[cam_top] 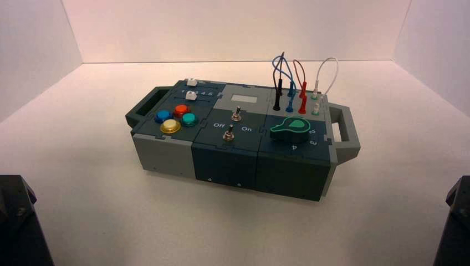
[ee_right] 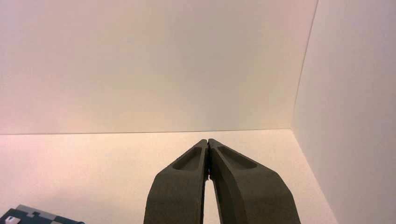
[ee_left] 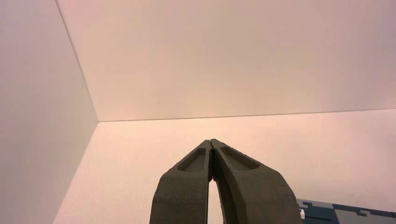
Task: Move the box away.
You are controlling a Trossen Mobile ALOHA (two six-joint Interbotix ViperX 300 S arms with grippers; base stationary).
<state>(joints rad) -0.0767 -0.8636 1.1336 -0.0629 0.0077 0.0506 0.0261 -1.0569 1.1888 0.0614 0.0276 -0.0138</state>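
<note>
High view: the box [cam_top: 224, 160] is sitting mid-worktop [cam_top: 166, 221], askew, its right end nearer the robot. Left end handle [cam_top: 145, 108] and right end handle [cam_top: 346, 133] are both sticking out, neither being held. Both arms are showing only at the bottom corners, well apart from it. Looks like the move isn't underway. Main risk: with the box lying askew, one arm may be reaching its handle before the other, so a push is spinning the box rather than shifting it. Looped wires [cam_top: 282, 69] are standing up by the right end; a claw coming in high may be snagging them and pulling plugs. The green dial [cam_top: 294, 127] is also at risk of getting knocked by a low sweep.

Left wrist view: left claw [ee_left: 211, 140] is hanging near the left side, tips together; shut like that, it's risking skidding off a handle.

Right wrist view: right claw [ee_right: 208, 140] is waiting at the right side, tips together too; lifting one-sided may be tipping the box.
</note>
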